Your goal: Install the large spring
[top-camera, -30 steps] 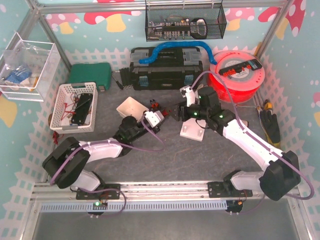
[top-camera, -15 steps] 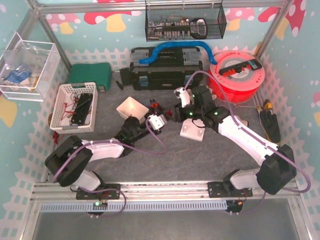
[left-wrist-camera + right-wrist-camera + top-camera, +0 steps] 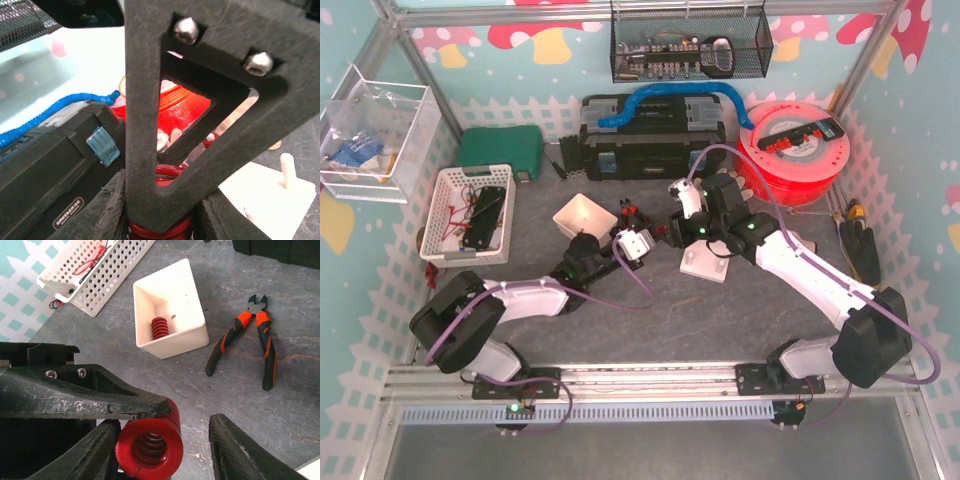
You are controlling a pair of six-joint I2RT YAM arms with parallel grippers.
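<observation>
Right wrist view: large spring [image 3: 150, 445] seen end-on, low in frame, over grey table [image 3: 225, 290].
L gripper [image 3: 145, 412]: clamped on spring, finger across its top.
R gripper [image 3: 164, 429]: approx half open, straddling spring; one finger touches coil, other apart.
Nearby: white bin [image 3: 175, 342] w/ smaller red spring [image 3: 160, 330]; pliers [image 3: 250, 340] beside bin.

small white-lettered dark label [image 3: 67, 214] on the black toolbox [image 3: 45, 170]; only partly readable.
</observation>
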